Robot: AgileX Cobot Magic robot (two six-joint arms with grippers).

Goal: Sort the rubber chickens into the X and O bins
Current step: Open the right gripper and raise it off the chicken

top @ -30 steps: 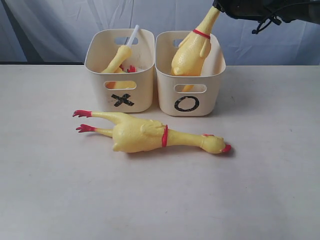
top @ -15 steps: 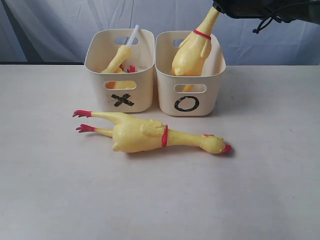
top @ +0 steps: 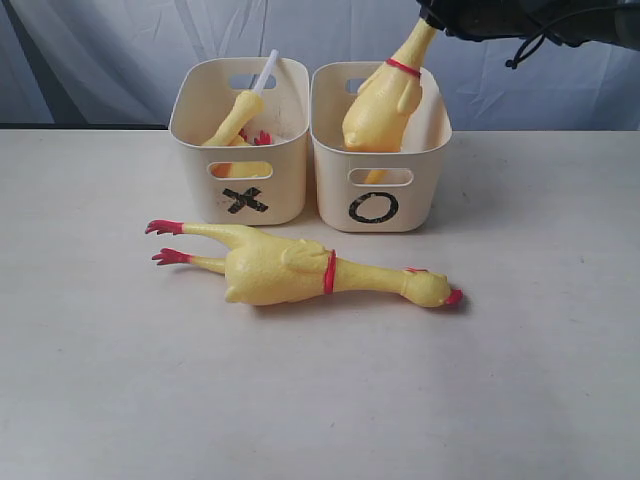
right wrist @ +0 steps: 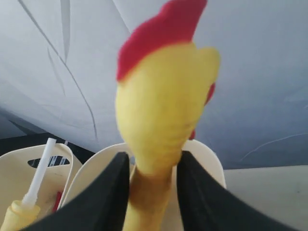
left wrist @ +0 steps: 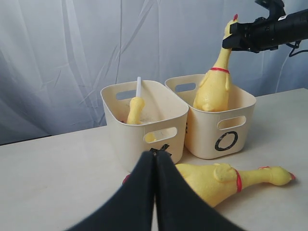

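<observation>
While the fingers (right wrist: 108, 202) of the right gripper (right wrist: 153, 161) are sitting close on both sides of the neck of the tall chicken (top: 380, 105), I cannot tell if they are squeezing. It is standing in the O bin (top: 428, 190). The left gripper (left wrist: 155, 155) is pressing its fingers tight together, holding nothing. The other chicken (top: 275, 272) is lying on the table (top: 520, 380).

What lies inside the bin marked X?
A yellow chicken neck with a white tube leans inside the X bin, with red feet showing beside it. The front wall hides whatever lies lower down.
</observation>
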